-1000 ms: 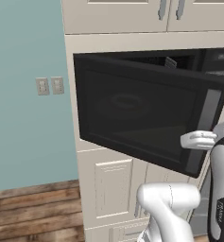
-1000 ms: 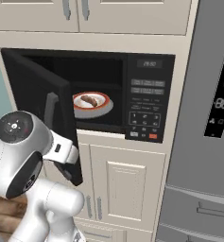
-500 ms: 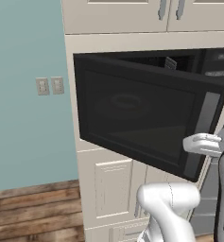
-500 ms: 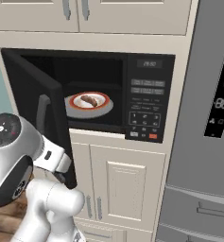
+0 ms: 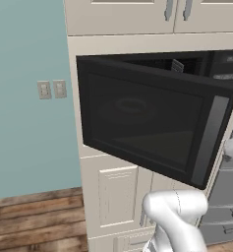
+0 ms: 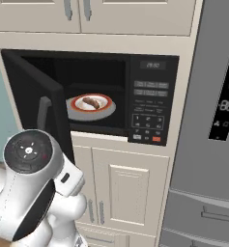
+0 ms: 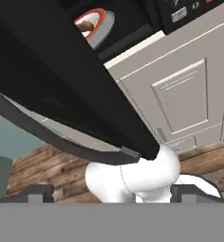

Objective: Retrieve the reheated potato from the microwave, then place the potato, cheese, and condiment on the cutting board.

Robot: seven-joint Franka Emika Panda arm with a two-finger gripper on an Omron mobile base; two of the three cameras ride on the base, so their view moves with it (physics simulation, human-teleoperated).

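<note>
Potato (image 6: pixel 91 101) on plate inside microwave (image 6: pixel 150 99), seemingly well beyond jaws; jaws apart.

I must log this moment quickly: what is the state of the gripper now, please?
Gripper: open, holding nothing; its fingertips stand wide apart just below the curved handle of the microwave door.

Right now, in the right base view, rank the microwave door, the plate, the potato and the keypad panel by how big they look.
1. microwave door, though it's nearest the camera and seen edge-on
2. keypad panel
3. plate
4. potato
</note>
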